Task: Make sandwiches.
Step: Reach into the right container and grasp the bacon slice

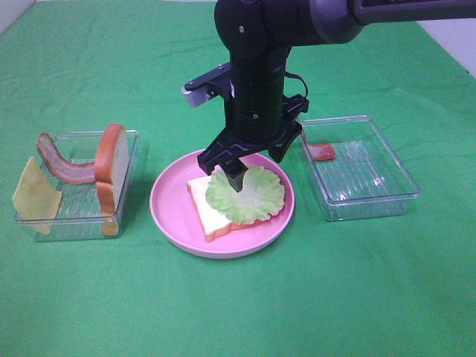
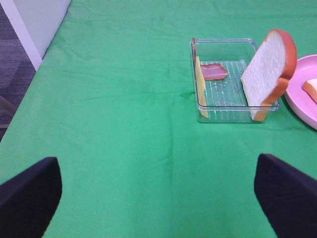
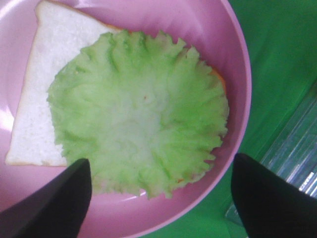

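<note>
Exterior high: my right end effector point(image 1: 256, 165) gapes wide and empty just over the lettuce point(image 1: 249, 197), which lies flat on the bread slice point(image 1: 202, 212) in the pink plate point(image 1: 167, 201). The slice's bare corner points to 10 o'clock. Left wrist: my left end effector point(image 2: 158, 198) is wide and empty over the table point(image 2: 114, 124). Right wrist: the lettuce is round, with no long axis.

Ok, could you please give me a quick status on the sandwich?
Right gripper open over lettuce. Lettuce on bread slice, pink plate. Left gripper open, empty. Nothing blocking.

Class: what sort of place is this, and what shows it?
Probably a robot lab's test table, not a kitchen: green cloth covers it, the bread and lettuce on the pink plate look like toys, and a robot arm hangs overhead.
</note>
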You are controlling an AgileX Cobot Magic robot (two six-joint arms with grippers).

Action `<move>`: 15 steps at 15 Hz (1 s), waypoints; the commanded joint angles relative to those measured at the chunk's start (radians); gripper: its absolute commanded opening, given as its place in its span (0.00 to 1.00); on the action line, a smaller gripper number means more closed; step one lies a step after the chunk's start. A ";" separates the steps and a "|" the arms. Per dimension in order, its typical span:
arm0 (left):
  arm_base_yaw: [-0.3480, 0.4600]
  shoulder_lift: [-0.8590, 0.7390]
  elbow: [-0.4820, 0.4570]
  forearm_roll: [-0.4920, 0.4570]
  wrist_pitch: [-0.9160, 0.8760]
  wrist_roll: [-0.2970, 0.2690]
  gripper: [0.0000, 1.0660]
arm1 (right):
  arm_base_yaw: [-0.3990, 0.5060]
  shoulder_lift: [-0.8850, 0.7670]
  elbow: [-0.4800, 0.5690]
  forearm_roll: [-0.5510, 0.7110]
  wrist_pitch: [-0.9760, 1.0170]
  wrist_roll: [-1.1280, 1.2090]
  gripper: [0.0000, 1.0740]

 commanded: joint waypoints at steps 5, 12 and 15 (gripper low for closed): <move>0.001 -0.002 0.001 -0.005 -0.002 0.000 0.95 | -0.001 -0.126 -0.147 -0.125 0.247 0.047 0.74; 0.001 -0.002 0.001 -0.005 -0.002 0.000 0.95 | -0.214 -0.131 -0.244 -0.015 0.292 0.023 0.79; 0.001 -0.002 0.001 -0.005 -0.002 0.000 0.95 | -0.270 -0.124 -0.244 0.022 0.288 0.016 0.79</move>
